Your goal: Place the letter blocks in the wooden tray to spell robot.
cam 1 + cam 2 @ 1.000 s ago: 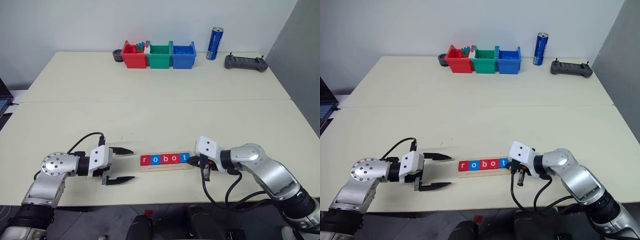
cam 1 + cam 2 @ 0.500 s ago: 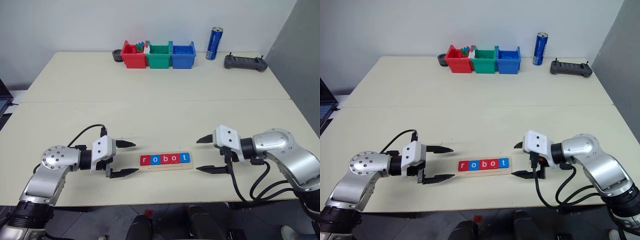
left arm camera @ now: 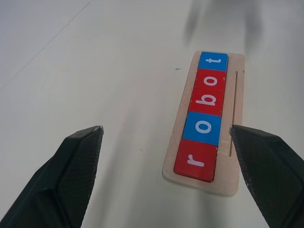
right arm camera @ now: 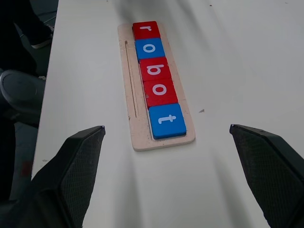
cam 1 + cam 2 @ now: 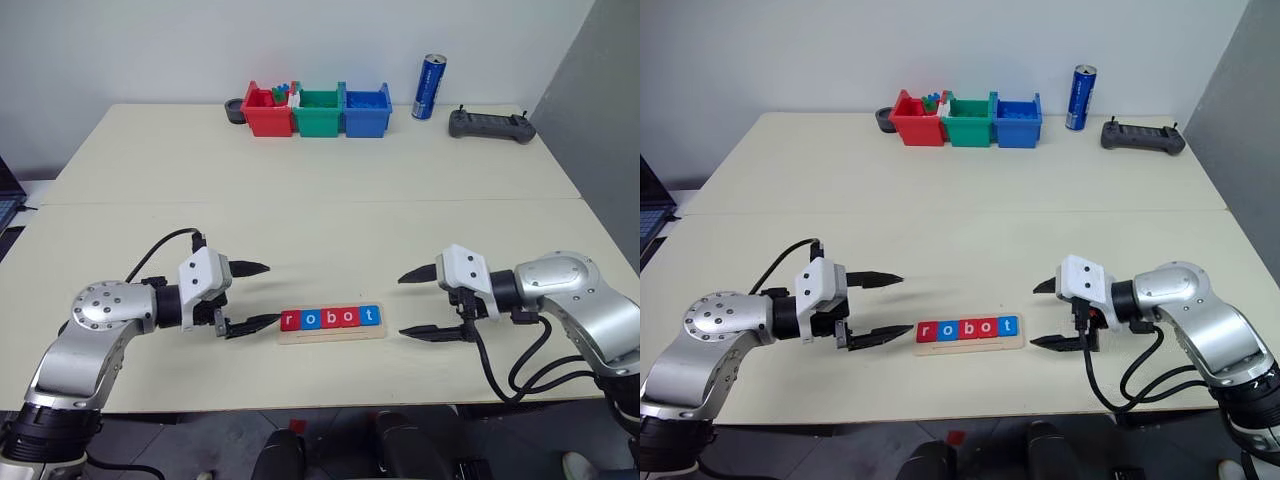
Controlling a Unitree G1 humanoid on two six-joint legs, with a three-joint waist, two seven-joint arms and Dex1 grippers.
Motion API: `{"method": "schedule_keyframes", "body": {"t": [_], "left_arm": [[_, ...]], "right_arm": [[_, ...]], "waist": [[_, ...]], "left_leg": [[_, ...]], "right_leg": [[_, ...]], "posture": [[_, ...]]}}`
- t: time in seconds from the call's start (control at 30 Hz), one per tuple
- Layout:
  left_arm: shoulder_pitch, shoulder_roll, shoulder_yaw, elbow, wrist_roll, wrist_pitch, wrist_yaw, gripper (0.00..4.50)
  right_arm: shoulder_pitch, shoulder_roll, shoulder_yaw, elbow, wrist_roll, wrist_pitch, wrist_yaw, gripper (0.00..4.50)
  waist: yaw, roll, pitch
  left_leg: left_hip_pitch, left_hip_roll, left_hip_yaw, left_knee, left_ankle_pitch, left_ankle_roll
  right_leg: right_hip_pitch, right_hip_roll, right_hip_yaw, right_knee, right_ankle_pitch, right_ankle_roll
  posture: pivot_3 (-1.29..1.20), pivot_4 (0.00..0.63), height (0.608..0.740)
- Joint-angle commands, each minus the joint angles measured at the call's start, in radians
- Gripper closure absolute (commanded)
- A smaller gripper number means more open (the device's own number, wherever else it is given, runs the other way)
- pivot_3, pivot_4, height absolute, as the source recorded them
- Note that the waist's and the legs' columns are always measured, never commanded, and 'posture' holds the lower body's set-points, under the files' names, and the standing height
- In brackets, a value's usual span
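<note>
The wooden tray (image 5: 331, 328) lies near the table's (image 5: 320, 190) front edge with all five letter blocks (image 5: 330, 318) in it, spelling robot. The left gripper (image 5: 248, 296) and right gripper (image 5: 418, 303) flank it, fingers spread and empty, apparently because nothing remains to place.

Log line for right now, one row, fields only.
letter blocks: five in wooden tray, spelling robot | left gripper: open, empty | right gripper: open, empty | task: looks complete
</note>
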State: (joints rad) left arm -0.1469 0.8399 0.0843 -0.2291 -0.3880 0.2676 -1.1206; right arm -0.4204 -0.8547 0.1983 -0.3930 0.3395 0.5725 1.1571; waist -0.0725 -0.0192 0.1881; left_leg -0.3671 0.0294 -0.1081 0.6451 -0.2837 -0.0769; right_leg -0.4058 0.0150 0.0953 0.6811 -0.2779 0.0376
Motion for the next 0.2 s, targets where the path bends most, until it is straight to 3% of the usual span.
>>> {"method": "schedule_keyframes", "body": {"t": [0.03, 0.2], "left_arm": [[0.002, 0.004, 0.034, -0.038, -0.033, 0.009, 0.004, 0.0], [0.006, -0.001, 0.032, -0.039, -0.043, -0.006, -0.006, 0.0]], "right_arm": [[-0.017, -0.016, -0.034, -0.013, 0.008, -0.027, 0.01, 0.03], [-0.012, -0.02, -0.033, -0.011, 0.007, -0.031, 0.01, 0.03]], "waist": [[0.0, 0.0, 0.0], [0.0, 0.0, 0.0]], "left_leg": [[0.0, 0.0, 0.0, 0.0, 0.0, 0.0], [0.0, 0.0, 0.0, 0.0, 0.0, 0.0]], "right_leg": [[0.0, 0.0, 0.0, 0.0, 0.0, 0.0], [0.0, 0.0, 0.0, 0.0, 0.0, 0.0]], "posture": [[0.0, 0.15, 0.74], [0.0, 0.15, 0.74]]}}
